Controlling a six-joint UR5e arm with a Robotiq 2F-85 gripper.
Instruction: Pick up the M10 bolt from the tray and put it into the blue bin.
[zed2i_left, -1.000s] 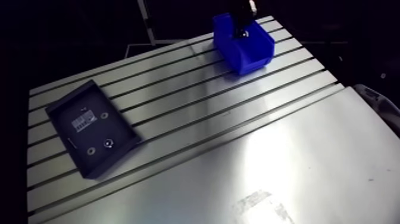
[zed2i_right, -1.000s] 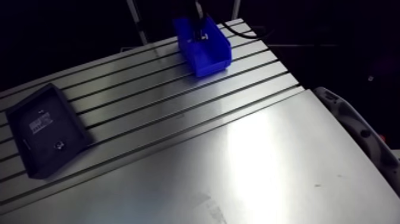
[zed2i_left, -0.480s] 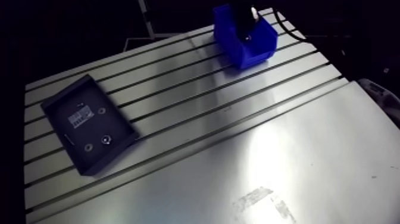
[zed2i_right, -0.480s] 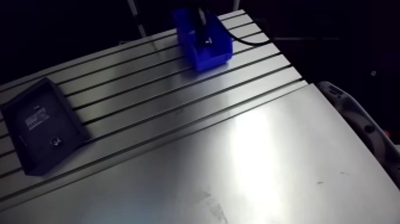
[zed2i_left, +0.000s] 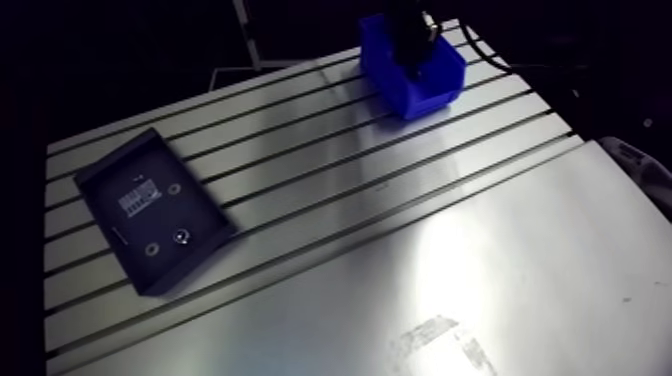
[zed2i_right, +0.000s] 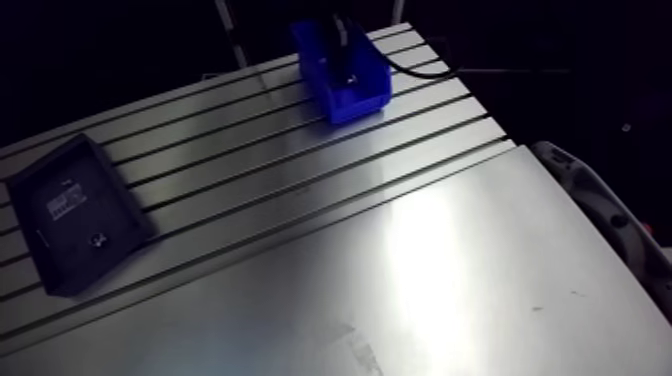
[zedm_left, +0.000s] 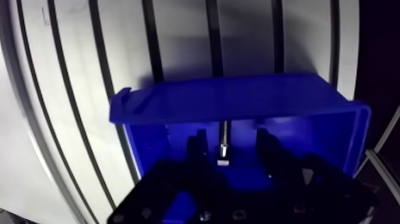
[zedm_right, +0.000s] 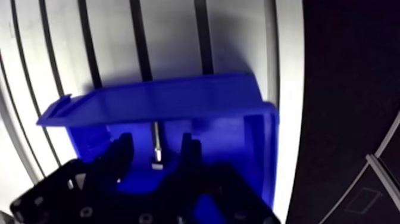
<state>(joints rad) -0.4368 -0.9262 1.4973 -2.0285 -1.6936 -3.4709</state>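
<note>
Your tool (zedm_left: 231, 138) sits released in the blue bin (zedm_left: 226, 98), the M10 bolt (zedm_left: 223, 143) loose between its spread fingers (zedm_left: 199, 146); withdraw crooked and a finger may snag the wall and drag the bin

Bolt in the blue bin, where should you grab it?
Grab the bolt across its thin shaft, coming straight down. It seems to lie flat in the bin, between the open tool's fingers, and the walls block the sides.

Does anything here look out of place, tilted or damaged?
Nothing stands out. The bolt lies inside the blue bin, under the open gripper. The tray sits flat on the table.
</note>
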